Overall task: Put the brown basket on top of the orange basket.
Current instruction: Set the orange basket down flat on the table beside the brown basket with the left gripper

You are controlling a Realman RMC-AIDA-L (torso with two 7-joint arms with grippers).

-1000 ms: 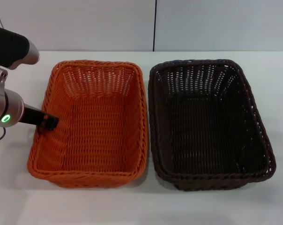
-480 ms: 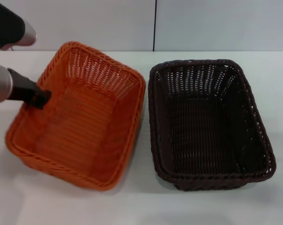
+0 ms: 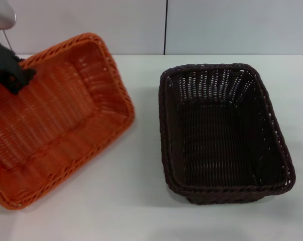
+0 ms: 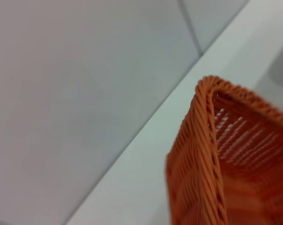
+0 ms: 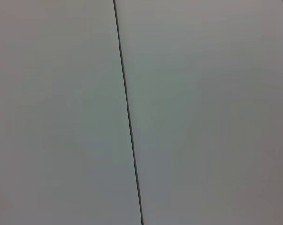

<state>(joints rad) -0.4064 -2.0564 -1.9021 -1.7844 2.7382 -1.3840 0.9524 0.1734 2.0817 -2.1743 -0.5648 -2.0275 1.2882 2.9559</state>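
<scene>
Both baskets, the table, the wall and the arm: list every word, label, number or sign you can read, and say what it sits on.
None: no view shows any readable text.
Orange basket: plain weave, no label; it hangs tilted, its rim at the left gripper.
Brown basket: plain weave, no label; it sits flat on the table.
Wall: blank panels with a dark seam.
The right gripper is out of view.

one orange basket (image 3: 56, 125), one brown basket (image 3: 221, 130), one left gripper (image 3: 13, 75).
</scene>
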